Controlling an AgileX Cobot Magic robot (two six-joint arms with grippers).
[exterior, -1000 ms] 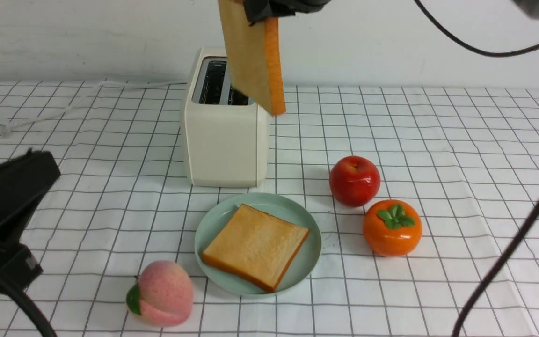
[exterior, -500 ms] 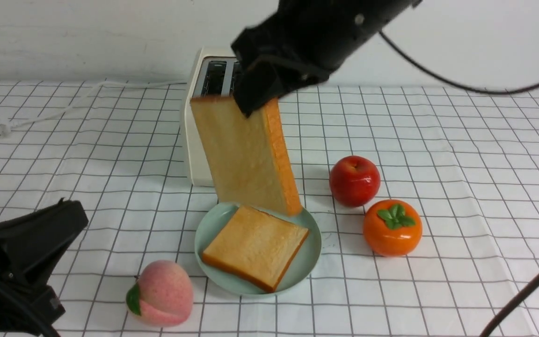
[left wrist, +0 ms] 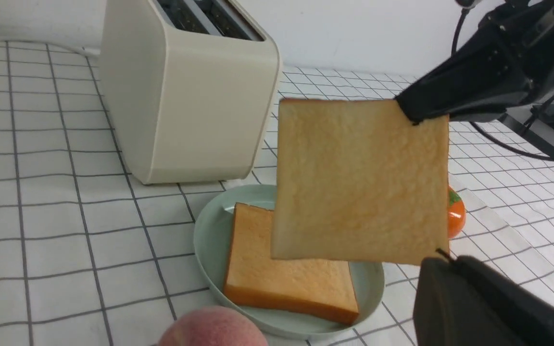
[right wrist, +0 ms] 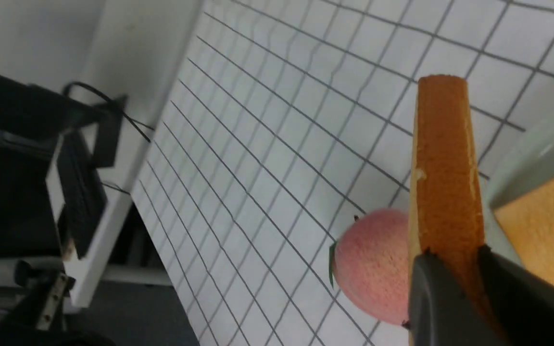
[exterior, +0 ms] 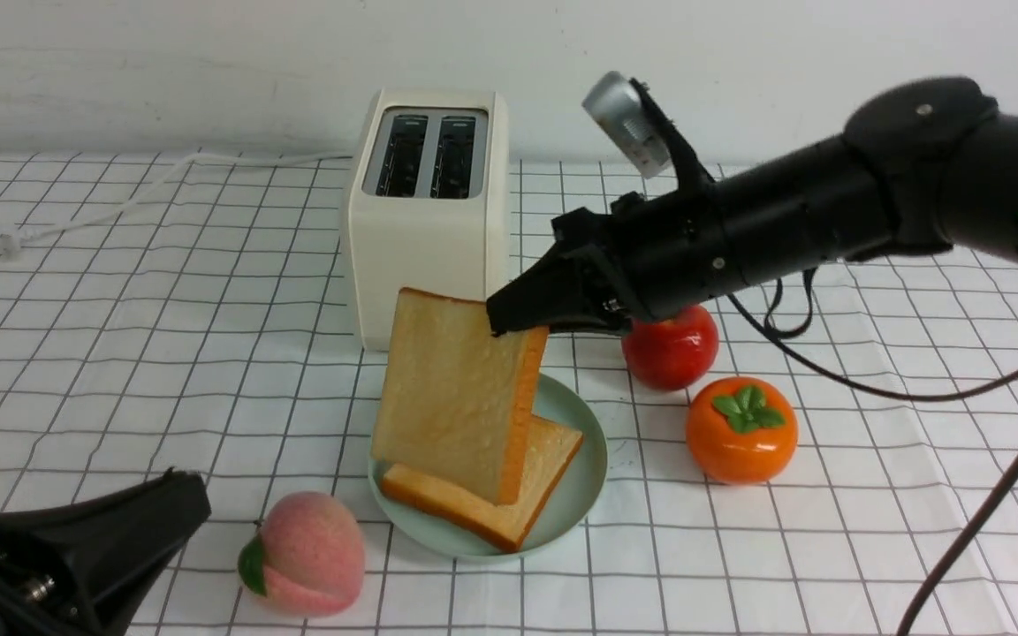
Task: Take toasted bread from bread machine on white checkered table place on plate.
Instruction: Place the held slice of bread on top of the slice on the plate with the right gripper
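My right gripper (exterior: 518, 320) is shut on the top corner of a slice of toasted bread (exterior: 452, 397), holding it nearly upright over the plate (exterior: 573, 413). Its fingers (right wrist: 433, 288) pinch the orange-brown crust (right wrist: 445, 168). Another slice (exterior: 546, 459) lies flat on the mint-green plate. The held slice's lower edge is still above the flat slice. Behind the plate, the cream bread machine (exterior: 425, 238) stands on the white checkered table (exterior: 871, 265) with both slots empty. My left gripper (exterior: 184, 496) is shut and empty, low at the front left.
A pink peach (exterior: 307, 555) lies just left of the plate's front. A red apple (exterior: 670, 346) and an orange persimmon (exterior: 740, 430) sit to the plate's right, under my right arm. The toaster's white cord (exterior: 120, 208) trails to the back left.
My right gripper has come down and toward the front with the toast, from above the bread machine to the plate. My left gripper has sunk lower in the front view.
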